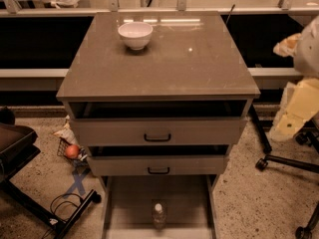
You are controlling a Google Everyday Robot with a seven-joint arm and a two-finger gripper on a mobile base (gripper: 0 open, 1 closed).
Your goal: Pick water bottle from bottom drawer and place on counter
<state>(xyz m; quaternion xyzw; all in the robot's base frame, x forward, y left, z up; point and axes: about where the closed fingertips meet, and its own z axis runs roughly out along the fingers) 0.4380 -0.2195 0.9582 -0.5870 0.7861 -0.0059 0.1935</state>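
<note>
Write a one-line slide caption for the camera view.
Water bottle stands in the open bottom drawer, white bowl sits on the counter, pincer hangs at the right edge.

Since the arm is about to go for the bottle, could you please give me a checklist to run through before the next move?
1. Bottom drawer pulled out: ok.
2. Water bottle upright in it, near the front: ok.
3. Upper drawers not overhanging the bottle: ok.
4. Gripper near the bottle: not ok, it is at the view's right edge, well away from the bottom drawer.
5. Room on the counter: ok, only a white bowl at its back left.
</note>
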